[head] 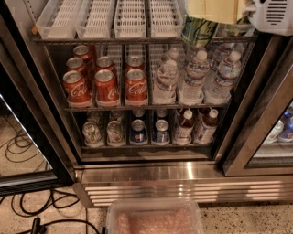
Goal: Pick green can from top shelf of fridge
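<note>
The green can point(198, 32) shows at the right end of the top shelf point(105, 40). Only its lower body, pale with dark green streaks, is seen. It overlaps the shelf's front rail. My gripper point(215, 11), cream-coloured on a white arm point(271, 16), comes in from the top right and is closed over the can's upper part, hiding its top. White slotted lane trays point(130, 18) fill the rest of the top shelf. The fridge point(183, 172) has a steel frame, and its glass door point(27, 151) stands open at the left.
Red cola cans point(106, 87) and water bottles point(194, 75) fill the middle rack. Small cans point(137, 130) and bottles point(194, 125) sit on the bottom rack. Cables point(41, 210) lie on the floor at the left. A clear tub point(153, 219) is at the bottom edge.
</note>
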You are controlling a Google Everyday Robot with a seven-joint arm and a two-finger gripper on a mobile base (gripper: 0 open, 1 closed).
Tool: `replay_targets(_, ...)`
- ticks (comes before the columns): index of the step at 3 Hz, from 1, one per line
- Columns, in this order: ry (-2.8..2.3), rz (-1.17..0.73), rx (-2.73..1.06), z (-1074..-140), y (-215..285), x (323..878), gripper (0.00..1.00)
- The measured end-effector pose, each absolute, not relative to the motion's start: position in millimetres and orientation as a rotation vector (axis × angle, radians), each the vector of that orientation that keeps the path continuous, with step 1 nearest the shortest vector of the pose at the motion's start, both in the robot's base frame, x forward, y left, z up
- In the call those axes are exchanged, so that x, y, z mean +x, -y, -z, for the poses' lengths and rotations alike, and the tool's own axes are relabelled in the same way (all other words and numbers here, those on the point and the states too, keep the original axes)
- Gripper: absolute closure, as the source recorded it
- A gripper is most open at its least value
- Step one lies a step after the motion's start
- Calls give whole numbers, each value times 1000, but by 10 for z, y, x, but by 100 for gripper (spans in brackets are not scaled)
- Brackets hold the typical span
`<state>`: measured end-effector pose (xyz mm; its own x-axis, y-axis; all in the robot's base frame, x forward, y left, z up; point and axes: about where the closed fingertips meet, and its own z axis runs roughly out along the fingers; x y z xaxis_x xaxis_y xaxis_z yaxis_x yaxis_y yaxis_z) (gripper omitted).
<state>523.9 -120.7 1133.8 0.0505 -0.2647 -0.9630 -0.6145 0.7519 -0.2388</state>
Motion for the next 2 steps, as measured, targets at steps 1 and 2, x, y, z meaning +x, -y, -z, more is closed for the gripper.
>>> replay_targets(1,-1548,-358,-803,-11250,1023,5161,100)
replay_targets(2,-1604,-411,-889,-11014,824,4882,100)
